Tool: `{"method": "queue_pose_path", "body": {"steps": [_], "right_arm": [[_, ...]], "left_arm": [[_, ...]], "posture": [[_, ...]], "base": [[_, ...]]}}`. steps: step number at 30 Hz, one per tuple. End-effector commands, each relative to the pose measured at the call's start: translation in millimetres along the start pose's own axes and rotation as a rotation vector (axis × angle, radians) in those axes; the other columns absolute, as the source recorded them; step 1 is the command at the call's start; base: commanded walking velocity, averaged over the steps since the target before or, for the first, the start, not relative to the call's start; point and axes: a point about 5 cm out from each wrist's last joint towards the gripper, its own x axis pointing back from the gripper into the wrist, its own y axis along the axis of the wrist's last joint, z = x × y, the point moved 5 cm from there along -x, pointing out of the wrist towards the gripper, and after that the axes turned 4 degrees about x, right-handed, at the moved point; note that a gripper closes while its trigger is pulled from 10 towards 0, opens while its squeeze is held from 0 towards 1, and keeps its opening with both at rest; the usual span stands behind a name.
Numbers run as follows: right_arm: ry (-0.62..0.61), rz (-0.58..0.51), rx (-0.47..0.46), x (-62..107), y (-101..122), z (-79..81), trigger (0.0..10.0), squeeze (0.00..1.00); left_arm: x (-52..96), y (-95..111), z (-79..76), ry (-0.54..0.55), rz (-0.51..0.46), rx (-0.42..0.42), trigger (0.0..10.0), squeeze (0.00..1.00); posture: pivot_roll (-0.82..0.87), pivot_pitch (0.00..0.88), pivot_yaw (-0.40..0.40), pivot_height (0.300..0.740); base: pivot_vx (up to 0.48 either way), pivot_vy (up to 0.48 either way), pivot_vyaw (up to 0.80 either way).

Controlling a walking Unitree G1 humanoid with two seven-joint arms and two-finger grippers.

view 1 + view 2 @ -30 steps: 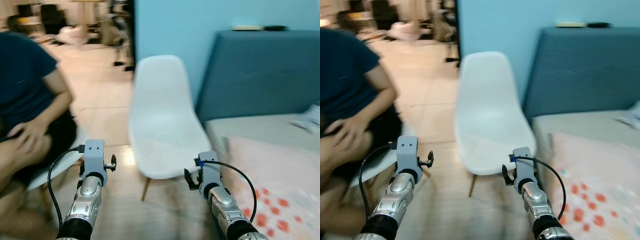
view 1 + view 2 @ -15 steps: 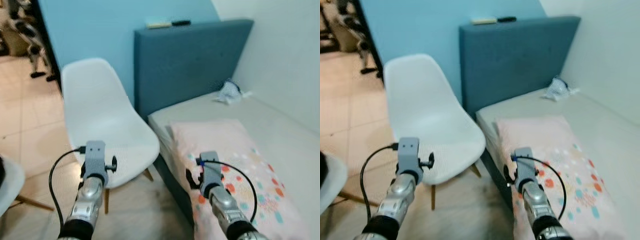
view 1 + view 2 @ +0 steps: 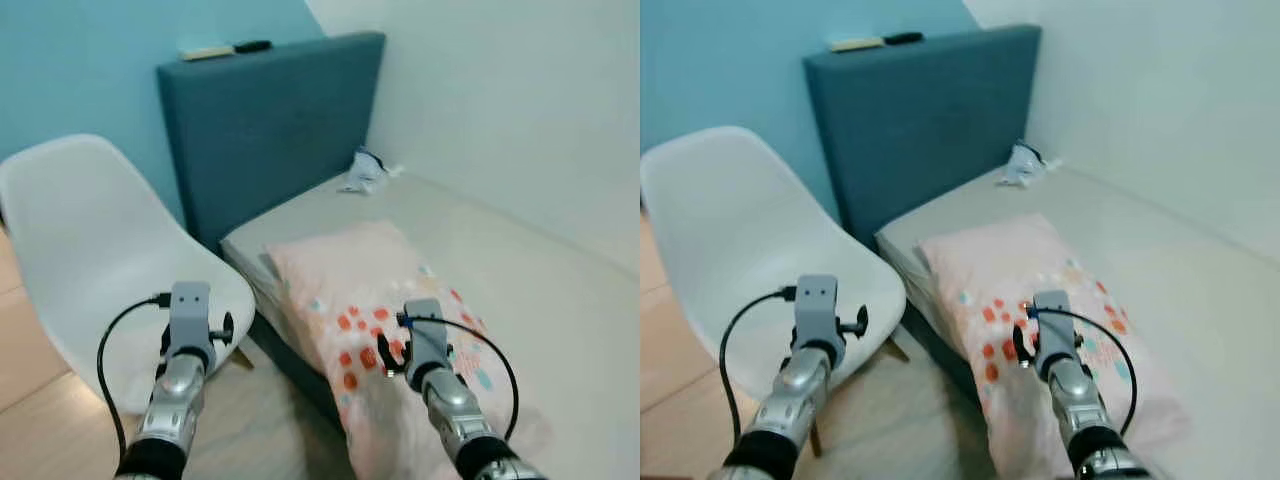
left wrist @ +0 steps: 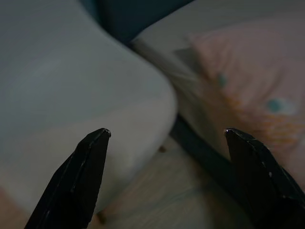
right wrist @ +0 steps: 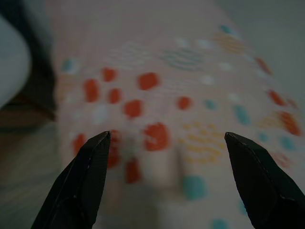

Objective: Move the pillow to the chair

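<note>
Two eye views first: the whole picture has swung since a second ago, when a seated person and the white chair [image 3: 110, 270] filled the frame; that's the camera turning, not the furniture, and now the bed [image 3: 560, 300] takes the scene. It means the robot now faces what it has to pick up. The pink spotted pillow [image 3: 370, 300] lies on the near edge of the bed, at 3 to 4 o'clock from the chair seat, hanging slightly over the side. The right tool [image 5: 164, 176] hovers over the pillow's near end; the left tool [image 4: 167, 171] hangs over the chair seat's edge.

Left wrist view: fingers spread wide, nothing between them, chair seat and bed edge beyond.

Right wrist view: fingers wide too, empty, red and teal dots of the pillow close below at 12 o'clock, no contact that I can make out.
</note>
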Motion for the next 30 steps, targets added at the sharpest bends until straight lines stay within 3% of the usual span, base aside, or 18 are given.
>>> {"method": "queue_pose_path", "body": {"steps": [1,30], "right_arm": [[-0.012,0.015,-0.007,0.5,-3.2,-2.4,10.0,0.00],[-0.029,0.037,-0.014,2.9,-10.9,-3.0,10.0,0.00]], "left_arm": [[0.3,-2.8,-1.3,-0.004,0.009,-0.010,10.0,0.00],[0.6,-2.5,-4.0,-0.021,0.005,-0.006,10.0,0.00]], "posture": [[-0.03,0.017,-0.046,0.740],[-0.02,0.018,-0.037,0.740]], "base": [[0.000,0.000,-0.80],[0.000,0.000,-0.80]]}}
